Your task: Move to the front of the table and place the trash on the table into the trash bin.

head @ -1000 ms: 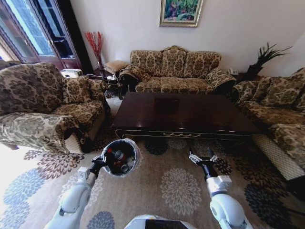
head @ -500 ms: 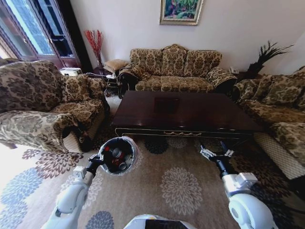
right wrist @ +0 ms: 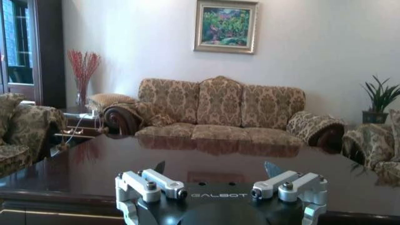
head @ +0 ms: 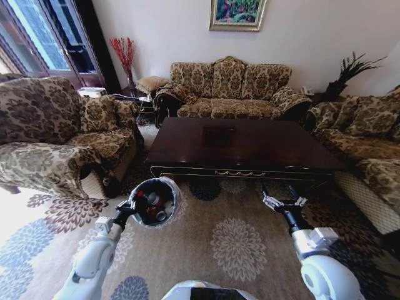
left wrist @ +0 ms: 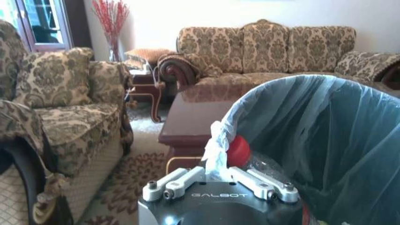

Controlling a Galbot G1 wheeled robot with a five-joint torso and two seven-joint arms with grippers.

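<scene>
Trash half-hidden inside trash bin clamped by left hand; right hand spread open before table.

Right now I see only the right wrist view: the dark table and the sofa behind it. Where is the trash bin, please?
Observer: The left gripper holds the trash bin by its rim, above the carpet, near the left front corner of the table.
Operator: Is something inside it?
Observer: Yes. The left wrist view shows a clear bottle with a red cap just inside the rim. The head view shows more red and white trash in there.
Operator: And my right gripper, is it over the table?
Observer: No. Seen from the head, the right gripper hangs open above the carpet, short of the table's front edge.
</scene>
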